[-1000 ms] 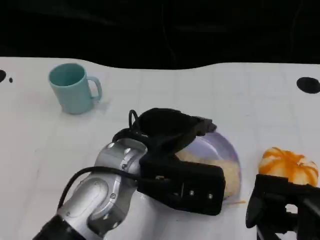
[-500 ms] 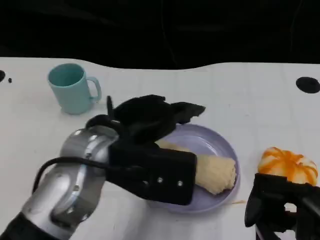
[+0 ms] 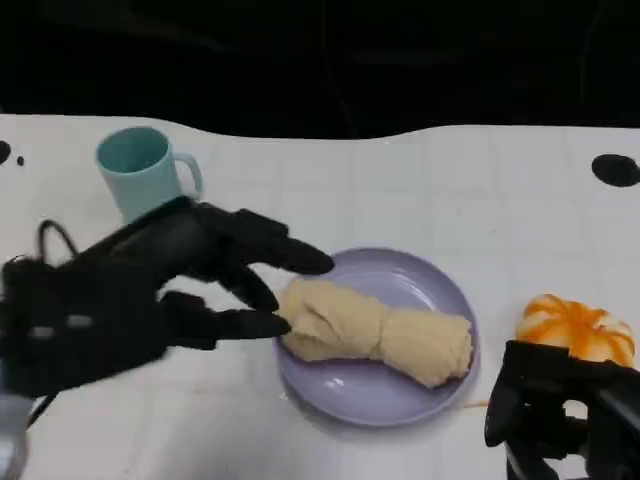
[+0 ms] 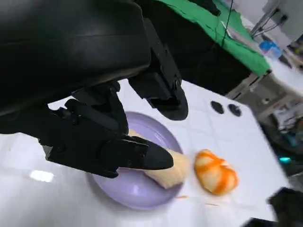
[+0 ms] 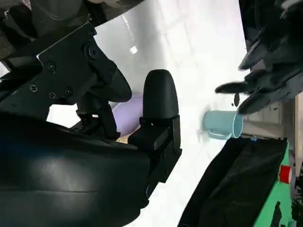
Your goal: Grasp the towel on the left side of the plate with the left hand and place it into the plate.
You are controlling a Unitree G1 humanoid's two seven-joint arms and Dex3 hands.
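Head view: the beige towel (image 3: 378, 333) is seen lying in the purple plate (image 3: 440, 280), rolled up like a little log. It rests across the middle of the plate and no part of it is held.

The left robot hand (image 3: 130, 290) is seen just to the left of the plate, above the white counter (image 3: 420, 180). Its fingers (image 3: 270, 250) are spread apart and point toward the towel. One fingertip is right at the towel's left end, but whether it touches cannot be told. Nothing is held in this robot hand.

In the left wrist view the same open fingers (image 4: 142, 158) are seen over the plate (image 4: 142, 198), with the towel (image 4: 168, 172) showing under them.

The right robot hand (image 3: 560, 420) is seen low at the right edge, near an orange and white pumpkin-shaped thing (image 3: 578, 330). Whether it is spread or curled cannot be told, as little of it is shown clearly.

A teal mug (image 3: 145, 175) is set well apart from the plate, at the far left of the counter.

The job looks almost done: the towel is judged to be placed in the plate and let go. What is likely left is for the left arm to be pulled away.
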